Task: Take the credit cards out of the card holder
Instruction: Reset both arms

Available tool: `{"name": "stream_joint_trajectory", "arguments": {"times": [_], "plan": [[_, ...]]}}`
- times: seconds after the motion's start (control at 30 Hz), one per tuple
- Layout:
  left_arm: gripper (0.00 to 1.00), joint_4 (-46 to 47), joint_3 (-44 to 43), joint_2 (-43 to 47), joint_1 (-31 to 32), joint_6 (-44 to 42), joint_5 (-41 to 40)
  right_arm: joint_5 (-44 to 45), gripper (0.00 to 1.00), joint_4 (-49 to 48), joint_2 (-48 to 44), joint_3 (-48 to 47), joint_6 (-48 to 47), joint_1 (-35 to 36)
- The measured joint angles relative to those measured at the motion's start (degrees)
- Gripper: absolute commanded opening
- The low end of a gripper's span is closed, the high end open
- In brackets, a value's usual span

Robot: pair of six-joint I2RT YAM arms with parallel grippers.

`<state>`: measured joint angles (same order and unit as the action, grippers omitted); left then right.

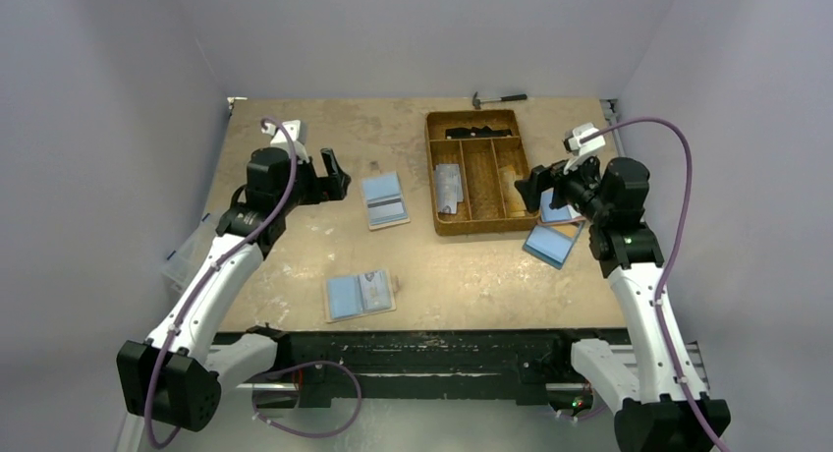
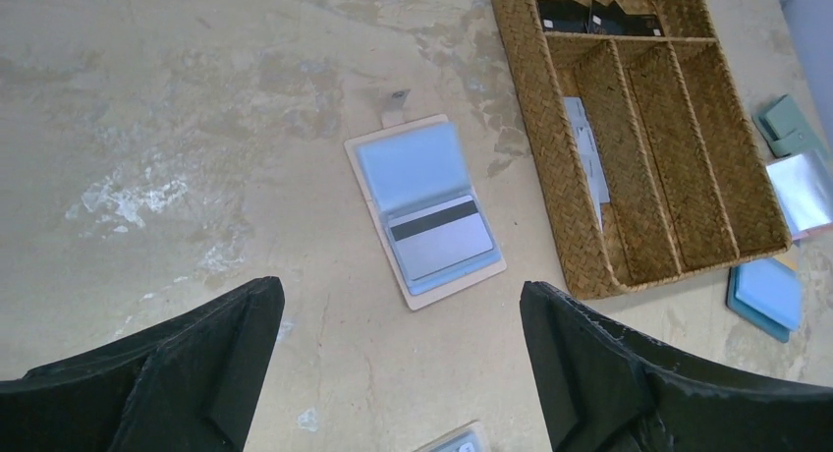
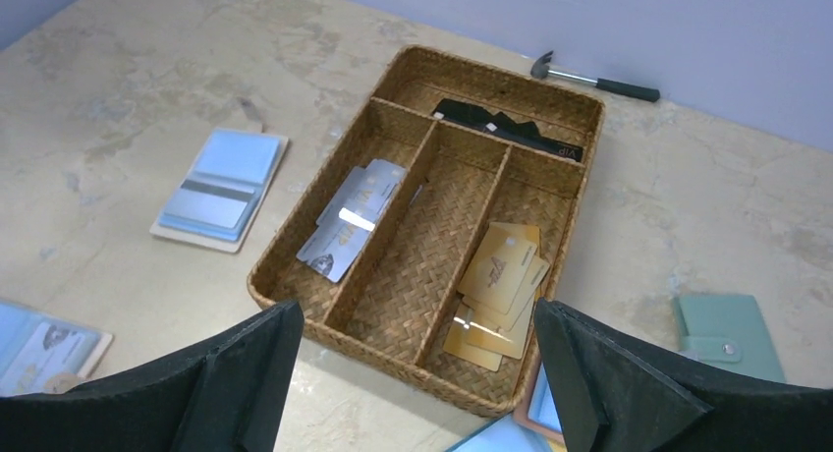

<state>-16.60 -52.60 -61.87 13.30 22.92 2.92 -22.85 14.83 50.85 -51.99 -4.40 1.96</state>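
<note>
Left gripper (image 2: 398, 293): wide open, empty, poised over the card holder (image 2: 425, 211) lying open mid-bench, nearer the left edge; likely fault: it pinches the thin holder together with the striped credit card (image 2: 439, 238), dragging both.

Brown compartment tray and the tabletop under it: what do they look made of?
The brown compartment tray looks like woven natural fibre, perhaps seagrass or wicker, matte: a herringbone weave shows on walls and floor. The beige tabletop looks like painted board, dull and worn, with pale scuffed patches.
</note>
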Motion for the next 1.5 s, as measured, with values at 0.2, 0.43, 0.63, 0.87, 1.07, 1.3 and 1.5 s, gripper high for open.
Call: {"name": "stream_joint_trajectory", "arguments": {"times": [0.2,0.43,0.63,0.87,1.07,1.3,1.5], "plan": [[0.99,0.04,0.04,3.69,0.00,-3.63,1.18,-5.68,0.99,1.49,1.20,0.00,-4.04,-0.92],[0.99,0.24,1.38,7.50,0.00,-5.44,1.66,-10.95,0.99,2.40,3.48,-0.17,-4.13,-3.41],[0.99,0.28,1.88,8.44,0.00,-6.03,2.01,-9.90,0.99,2.56,4.42,-1.81,-0.55,-4.28],[0.99,0.28,1.92,8.44,0.00,-6.03,2.45,-9.92,0.99,2.78,4.39,-2.89,0.48,-4.48],[0.99,0.28,1.95,8.44,0.00,-6.05,2.45,-10.16,0.99,3.34,4.39,-2.89,0.28,-4.59],[0.99,0.28,1.95,8.44,0.00,-6.05,2.45,-10.25,0.99,3.63,4.39,-2.89,0.24,-4.59],[0.99,0.26,2.38,8.44,0.00,-6.05,2.45,-10.25,0.99,3.65,4.39,-2.89,0.22,-4.61]]}}
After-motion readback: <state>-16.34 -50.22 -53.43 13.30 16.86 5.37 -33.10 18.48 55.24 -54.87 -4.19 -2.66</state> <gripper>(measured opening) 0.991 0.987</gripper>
